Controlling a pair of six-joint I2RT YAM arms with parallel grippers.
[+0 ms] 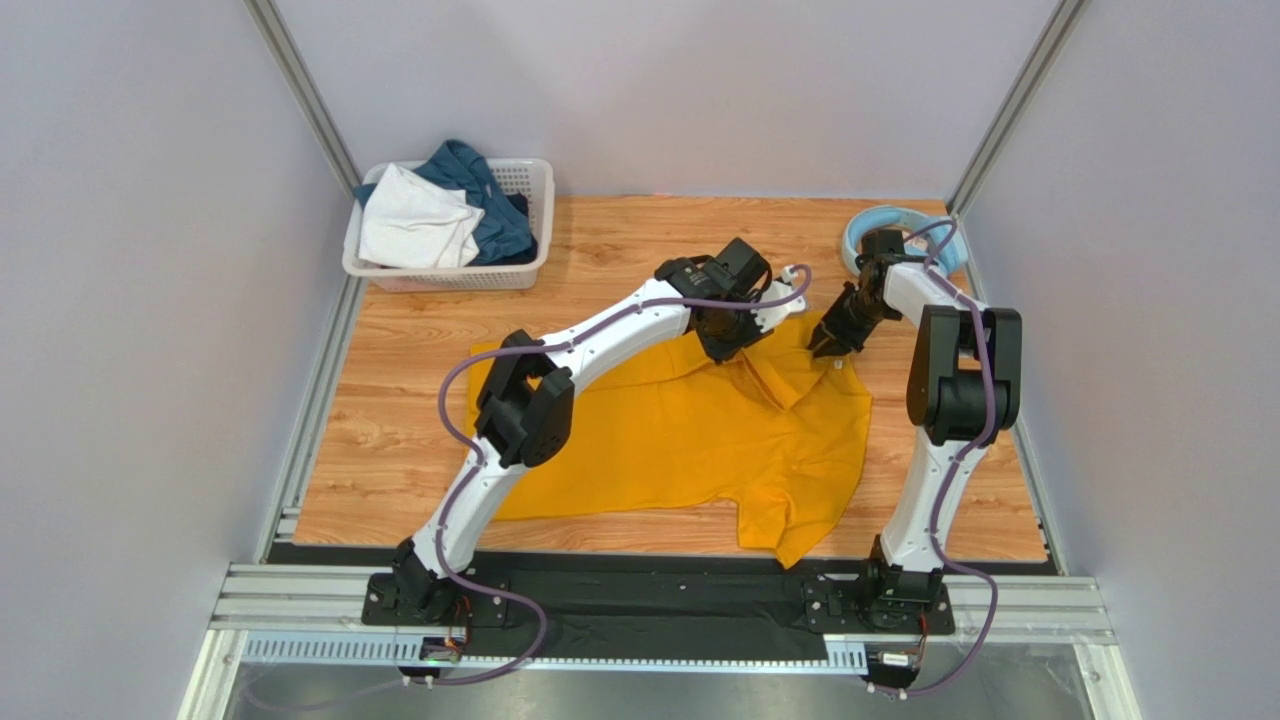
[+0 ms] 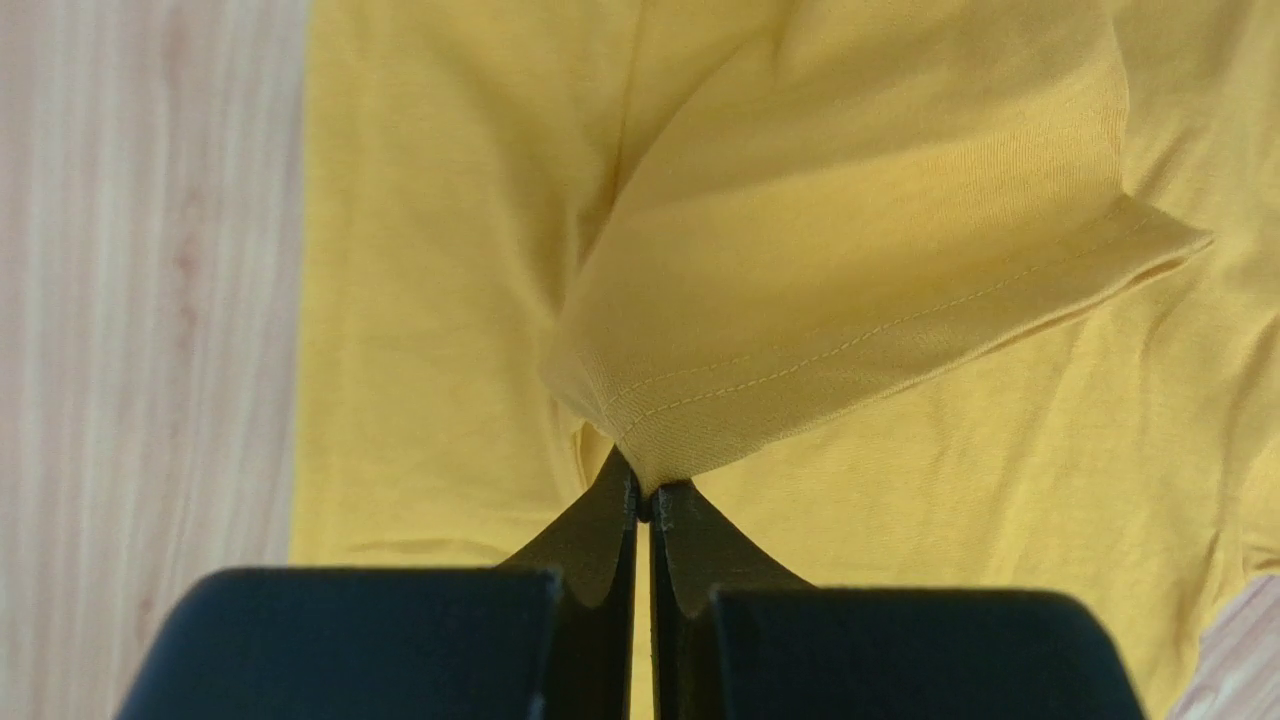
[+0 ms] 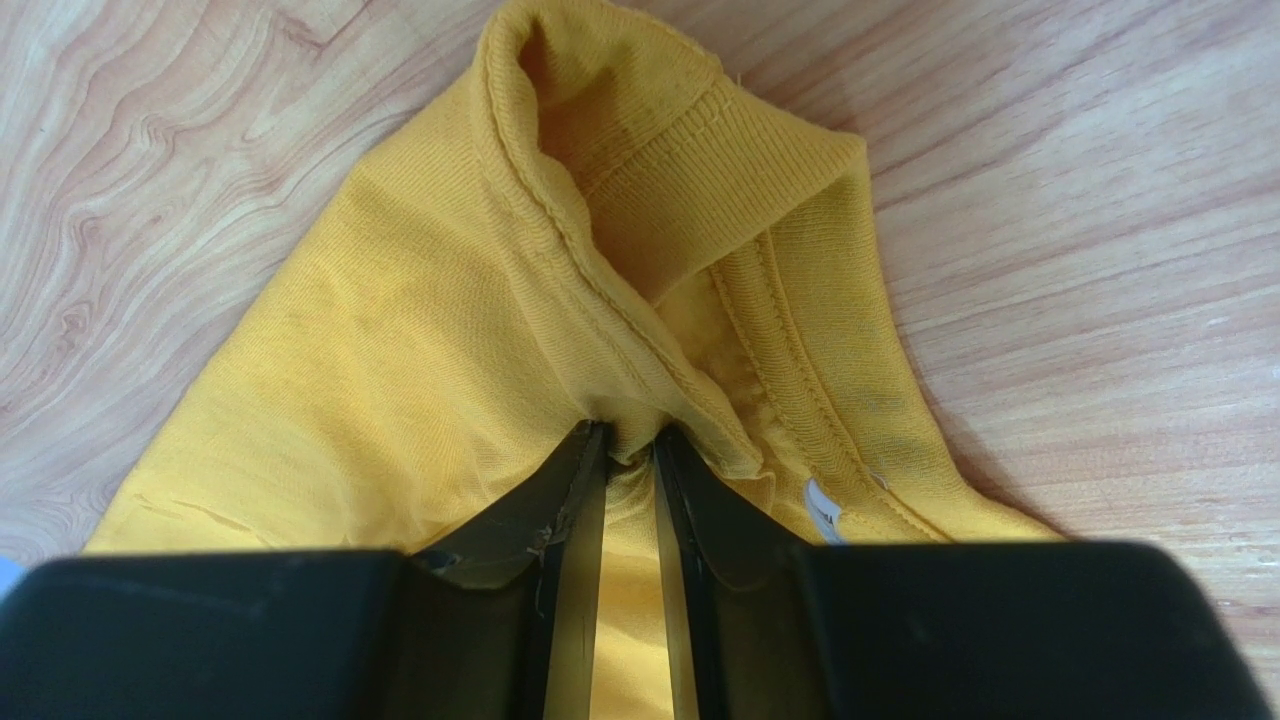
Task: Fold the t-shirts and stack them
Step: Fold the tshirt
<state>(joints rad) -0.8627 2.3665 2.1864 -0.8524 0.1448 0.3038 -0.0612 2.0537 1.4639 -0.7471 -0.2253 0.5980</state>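
left gripper (image 2: 646, 507): pinched tight on sleeve hem (image 2: 842, 357) of mustard-yellow cloth t-shirt (image 2: 451, 270)
right gripper (image 3: 631, 458): clamped on its ribbed collar (image 3: 676, 165)

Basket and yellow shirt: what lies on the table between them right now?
Only bare wooden tabletop separates the white basket from the yellow shirt. Nothing else sits in that gap, as the top external view shows.

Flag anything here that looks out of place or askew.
Light-blue headphones lie at the far right corner of the table, odd among laundry. The yellow t-shirt lies crooked and rumpled, not flat. Nothing looks spilled or damaged.
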